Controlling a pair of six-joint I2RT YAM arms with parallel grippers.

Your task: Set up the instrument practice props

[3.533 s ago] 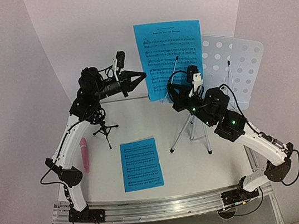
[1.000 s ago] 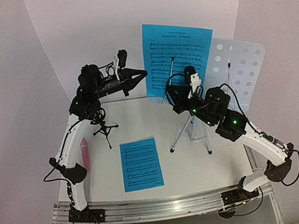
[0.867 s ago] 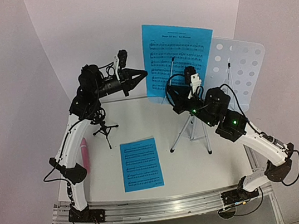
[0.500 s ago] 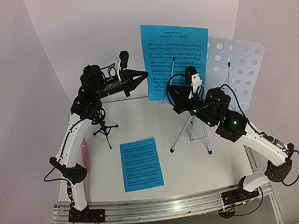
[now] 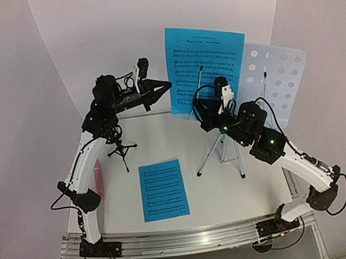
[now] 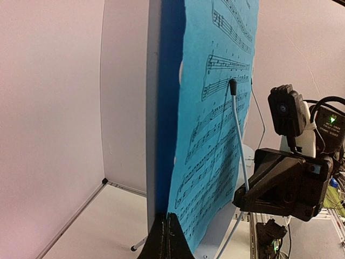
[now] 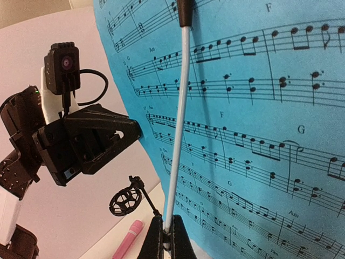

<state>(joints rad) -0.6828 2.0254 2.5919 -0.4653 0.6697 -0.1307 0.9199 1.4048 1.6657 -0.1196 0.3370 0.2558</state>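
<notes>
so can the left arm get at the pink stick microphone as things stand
Probably not yet: the left gripper looks shut on the edge of the upright blue sheet-music page, and the pink stick microphone lies low beside that arm's white link.

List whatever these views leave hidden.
Top view: pink stick microphone partly hidden behind the left arm.
Left wrist view: left gripper cropped by the bottom edge; whether it pinches only the upright blue sheet-music page or also the pale-blue perforated stand is unclear.
Right wrist view: thin pale wire page-holder, base hidden between the fingers of the right gripper.
</notes>
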